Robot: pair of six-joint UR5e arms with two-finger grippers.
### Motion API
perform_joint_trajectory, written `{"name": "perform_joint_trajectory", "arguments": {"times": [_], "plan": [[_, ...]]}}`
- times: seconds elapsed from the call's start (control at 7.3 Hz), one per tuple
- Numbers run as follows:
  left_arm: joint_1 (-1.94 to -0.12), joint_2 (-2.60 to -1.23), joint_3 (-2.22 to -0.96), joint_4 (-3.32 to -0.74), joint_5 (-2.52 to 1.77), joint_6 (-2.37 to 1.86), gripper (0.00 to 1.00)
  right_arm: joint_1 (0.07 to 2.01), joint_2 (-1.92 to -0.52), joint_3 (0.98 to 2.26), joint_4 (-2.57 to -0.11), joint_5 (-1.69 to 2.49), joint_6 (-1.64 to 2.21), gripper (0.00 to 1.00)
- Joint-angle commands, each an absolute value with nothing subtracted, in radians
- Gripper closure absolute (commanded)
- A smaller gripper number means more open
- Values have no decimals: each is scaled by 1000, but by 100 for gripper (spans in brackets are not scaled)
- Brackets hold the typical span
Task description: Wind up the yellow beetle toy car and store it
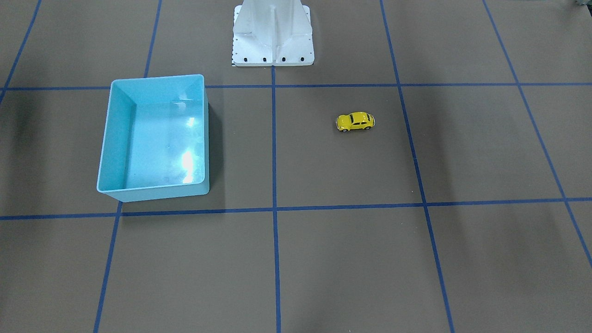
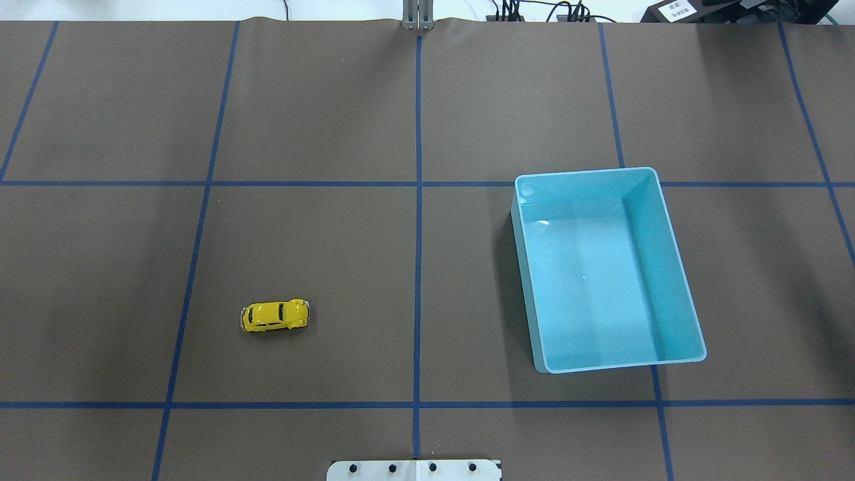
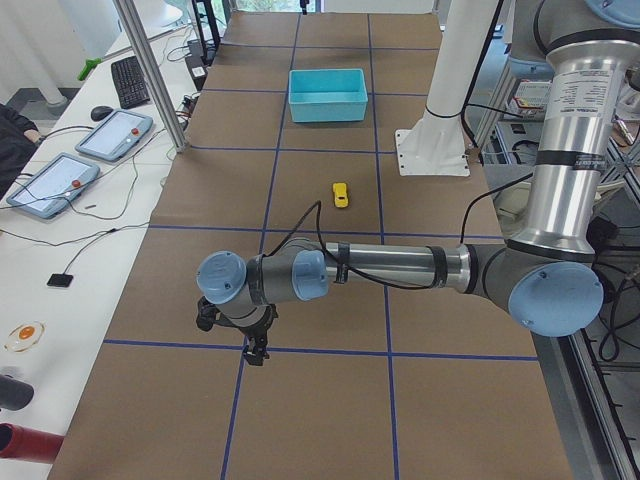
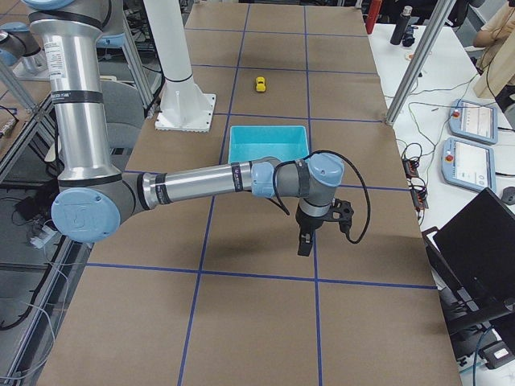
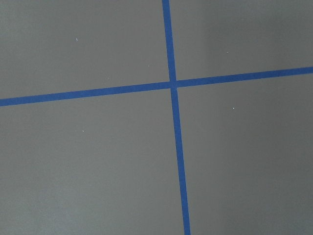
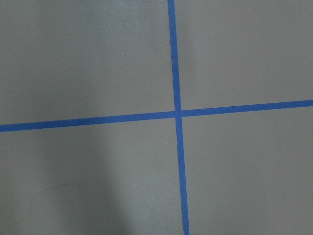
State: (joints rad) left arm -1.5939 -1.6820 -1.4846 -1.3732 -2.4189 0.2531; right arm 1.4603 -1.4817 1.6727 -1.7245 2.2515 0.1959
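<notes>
The yellow beetle toy car (image 2: pixel 274 315) stands on its wheels on the brown table, left of the centre line; it also shows in the front-facing view (image 1: pixel 354 121) and both side views (image 3: pixel 341 194) (image 4: pixel 260 84). The light blue bin (image 2: pixel 604 267) stands empty on the right half (image 1: pixel 155 134). My left gripper (image 3: pixel 255 352) hangs over the table's left end, far from the car. My right gripper (image 4: pixel 305 241) hangs beyond the bin at the right end. Both show only in side views, and both are wide open.
The white robot base (image 1: pixel 273 34) stands at the table's near edge. Blue tape lines (image 2: pixel 418 200) form a grid on the brown mat. Tablets and cables (image 3: pixel 60 180) lie on the operators' white desk, next to upright metal posts (image 3: pixel 150 75).
</notes>
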Motion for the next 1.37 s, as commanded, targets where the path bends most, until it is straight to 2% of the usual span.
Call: {"name": "perform_joint_trajectory", "arguments": {"times": [0.0, 0.27, 0.55, 0.82, 1.23], "plan": [[-1594, -1689, -1486, -1373, -2413, 250, 0, 1460, -1480, 1677, -1724, 2250, 198, 0], [-1595, -1689, -1494, -1371, -2411, 249, 0, 1460, -1492, 1654, -1726, 2246, 201, 0], [-1597, -1697, -1515, -1364, -2405, 249, 0, 1483, -1532, 1690, -1732, 2255, 202, 0], [-1598, -1695, -1580, -1335, -2407, 247, 0, 1516, -1580, 1721, -1724, 2261, 199, 0], [-1595, -1706, -1728, -1197, -2395, 244, 0, 1516, -1575, 1712, -1723, 2263, 198, 0]]}}
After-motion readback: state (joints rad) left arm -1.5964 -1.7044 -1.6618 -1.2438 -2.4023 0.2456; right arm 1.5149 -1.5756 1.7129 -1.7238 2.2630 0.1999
